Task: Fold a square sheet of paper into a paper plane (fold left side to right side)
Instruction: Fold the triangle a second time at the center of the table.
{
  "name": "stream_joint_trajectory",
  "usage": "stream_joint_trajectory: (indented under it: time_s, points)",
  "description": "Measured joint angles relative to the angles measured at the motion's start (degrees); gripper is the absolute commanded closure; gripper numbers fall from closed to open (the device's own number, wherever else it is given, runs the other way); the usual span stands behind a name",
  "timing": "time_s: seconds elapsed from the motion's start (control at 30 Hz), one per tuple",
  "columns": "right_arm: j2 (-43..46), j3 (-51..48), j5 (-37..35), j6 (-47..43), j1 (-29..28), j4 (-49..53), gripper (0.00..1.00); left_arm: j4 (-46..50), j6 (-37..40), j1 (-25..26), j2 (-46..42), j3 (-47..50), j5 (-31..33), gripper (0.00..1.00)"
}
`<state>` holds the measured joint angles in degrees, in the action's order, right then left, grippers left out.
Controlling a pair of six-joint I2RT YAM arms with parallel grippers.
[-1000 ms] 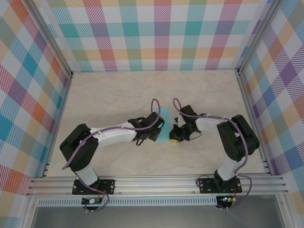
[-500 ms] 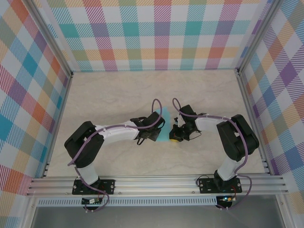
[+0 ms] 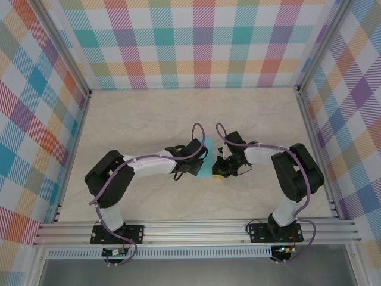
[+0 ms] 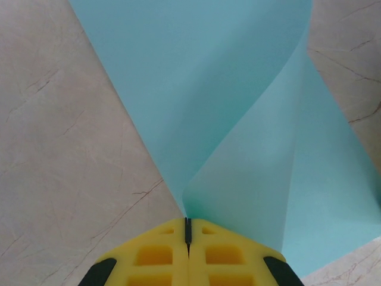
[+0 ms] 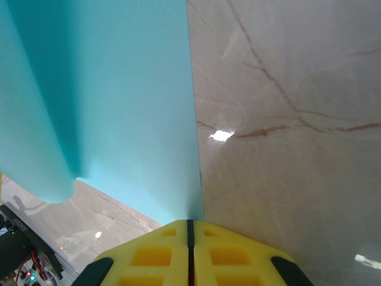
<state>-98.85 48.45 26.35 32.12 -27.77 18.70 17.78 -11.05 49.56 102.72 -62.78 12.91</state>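
Though half-hidden overhead, paper (image 4: pixel 190 89) curl plain wrist-side.

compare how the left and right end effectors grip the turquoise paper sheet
The left end effector pinches the thin turquoise square sheet of paper where a lifted flap curls and fans out; the right end effector pinches it at a straight edge running away from it. From above, the left one meets the sheet from its left, the right one from its right. Both are yellow-tipped and shut on the sheet.
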Motion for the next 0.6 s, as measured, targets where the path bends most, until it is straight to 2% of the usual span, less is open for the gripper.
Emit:
stream_joint_trajectory:
  time_s: [0.6]
  points:
    - [0.0, 0.0, 0.0, 0.0, 0.0, 0.0, 0.92, -0.6, 0.2, -0.7, 2.1, -1.2, 0.0, 1.00]
